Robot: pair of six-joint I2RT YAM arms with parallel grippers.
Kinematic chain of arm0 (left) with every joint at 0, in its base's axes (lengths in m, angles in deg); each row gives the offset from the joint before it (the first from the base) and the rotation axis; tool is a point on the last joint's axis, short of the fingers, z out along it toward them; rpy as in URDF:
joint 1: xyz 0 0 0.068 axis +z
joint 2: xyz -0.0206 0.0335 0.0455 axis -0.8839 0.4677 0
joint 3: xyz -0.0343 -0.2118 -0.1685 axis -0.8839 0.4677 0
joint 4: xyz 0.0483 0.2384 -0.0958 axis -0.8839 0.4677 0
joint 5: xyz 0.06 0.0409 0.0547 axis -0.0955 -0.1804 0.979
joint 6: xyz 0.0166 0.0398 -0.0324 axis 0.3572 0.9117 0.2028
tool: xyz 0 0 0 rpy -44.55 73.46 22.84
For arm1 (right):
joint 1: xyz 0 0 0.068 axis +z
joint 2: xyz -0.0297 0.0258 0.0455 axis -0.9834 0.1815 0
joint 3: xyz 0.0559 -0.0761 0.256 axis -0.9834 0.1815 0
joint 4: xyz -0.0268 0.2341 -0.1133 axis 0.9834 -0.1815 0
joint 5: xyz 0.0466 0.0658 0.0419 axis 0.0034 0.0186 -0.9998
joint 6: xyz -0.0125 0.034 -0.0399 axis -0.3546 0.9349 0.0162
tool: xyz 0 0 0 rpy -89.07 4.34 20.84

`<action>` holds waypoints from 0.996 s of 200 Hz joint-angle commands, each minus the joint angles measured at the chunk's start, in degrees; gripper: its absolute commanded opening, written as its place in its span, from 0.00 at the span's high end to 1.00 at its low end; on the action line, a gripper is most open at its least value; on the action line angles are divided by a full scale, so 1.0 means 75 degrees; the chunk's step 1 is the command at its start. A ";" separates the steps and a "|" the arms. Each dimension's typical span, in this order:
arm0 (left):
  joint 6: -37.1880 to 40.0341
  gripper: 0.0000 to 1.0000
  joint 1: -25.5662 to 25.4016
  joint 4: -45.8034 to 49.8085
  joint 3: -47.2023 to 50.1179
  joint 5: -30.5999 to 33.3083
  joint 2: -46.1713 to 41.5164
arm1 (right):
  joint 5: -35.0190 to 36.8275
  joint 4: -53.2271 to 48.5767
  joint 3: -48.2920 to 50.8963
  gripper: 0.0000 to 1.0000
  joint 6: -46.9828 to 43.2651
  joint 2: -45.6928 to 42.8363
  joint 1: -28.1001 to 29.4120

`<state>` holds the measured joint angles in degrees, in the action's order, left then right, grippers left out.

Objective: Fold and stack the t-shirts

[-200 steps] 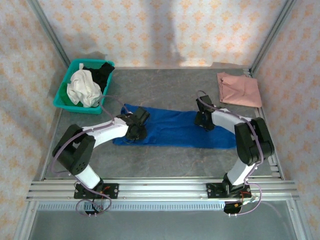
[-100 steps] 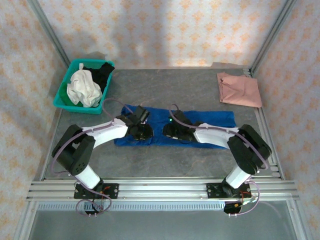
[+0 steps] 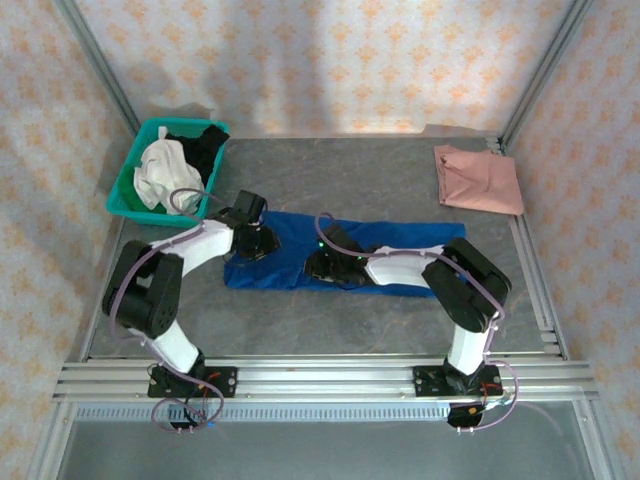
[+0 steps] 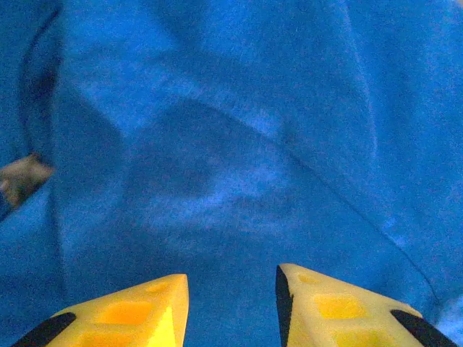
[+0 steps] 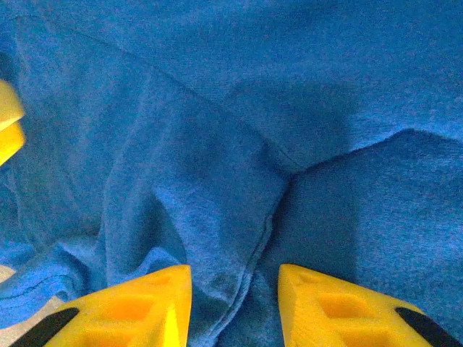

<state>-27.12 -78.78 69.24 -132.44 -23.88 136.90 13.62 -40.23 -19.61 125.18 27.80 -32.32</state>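
The right arm lies across the middle of the blue t-shirt (image 3: 285, 250), hiding a good chunk of it, so how the cloth sits under there is anyone's guess. In both wrist views the fingers are cut off at the bottom edge. There's also a yellow sliver (image 5: 7, 123) at the left edge of the right wrist view that's too cropped to identify.

Versus a second ago, the right gripper (image 3: 322, 267) has swung from the shirt's right end to centre frame, and the left gripper (image 3: 252, 243) has shifted up-left.

The left gripper's fingers (image 4: 130, 314) are narrowly apart over flat blue cloth and hold nothing. The right gripper's fingers (image 5: 130, 307) have a similar gap and straddle a fold without pinching it. The pink t-shirt (image 3: 478, 178) sits folded at upper right.
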 commanded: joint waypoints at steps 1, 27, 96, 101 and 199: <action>0.0323 0.63 0.0140 0.0253 -0.0413 0.0238 0.0447 | 0.0307 -0.0453 -0.0325 0.63 0.0002 0.0098 0.0067; 0.0389 0.62 0.0228 0.0276 -0.0513 0.0312 0.0687 | 0.0303 -0.0638 -0.0635 0.64 -0.0046 0.0374 0.0087; 0.0576 0.62 0.0505 0.0543 -0.0378 0.0668 0.0582 | 0.0781 -0.1639 -0.1174 0.87 -0.0200 0.0621 0.0169; 0.0606 0.62 0.0537 0.0578 -0.0367 0.0716 0.0563 | 0.0870 -0.1753 -0.1194 0.89 -0.0235 0.0547 0.0172; 0.0764 0.63 0.0729 0.0829 -0.0232 0.1068 0.0404 | 0.1330 -0.2916 -0.1337 1.00 -0.0807 -0.0238 0.0170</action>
<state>-23.29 -74.34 71.03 -135.52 -20.86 141.27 22.89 -57.24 -29.25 120.98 27.27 -31.29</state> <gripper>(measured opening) 0.374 0.042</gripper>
